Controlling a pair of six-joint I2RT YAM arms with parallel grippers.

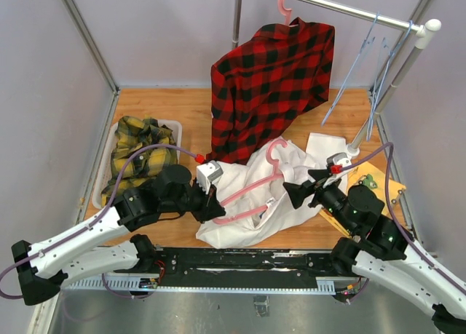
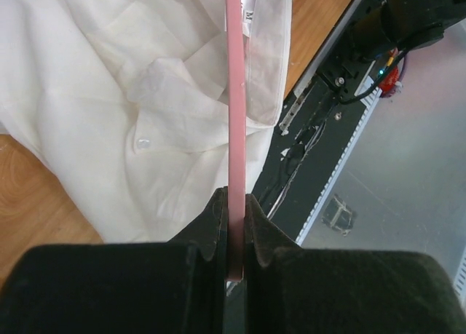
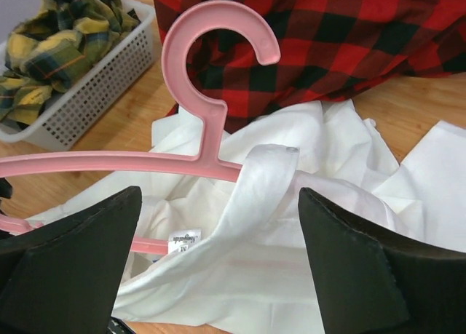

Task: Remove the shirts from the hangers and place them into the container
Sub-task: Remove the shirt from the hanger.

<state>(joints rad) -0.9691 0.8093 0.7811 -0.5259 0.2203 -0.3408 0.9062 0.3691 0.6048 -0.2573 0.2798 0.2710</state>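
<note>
One letter, "M", is printed on the size tag (image 2: 248, 17) sewn in the white shirt (image 2: 109, 94). In the right wrist view, the tag's print is too small to be read; no other txt is legible.

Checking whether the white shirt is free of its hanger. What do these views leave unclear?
- Top view: the pink hanger's end nearer the right pincer, under the white shirt.
- Left wrist view: the hanger's hook, cut off by the top edge.
- Top view: anything beneath the yellow plaid shirt in the basket.
- Right wrist view: the shirt label's print, too small.
</note>
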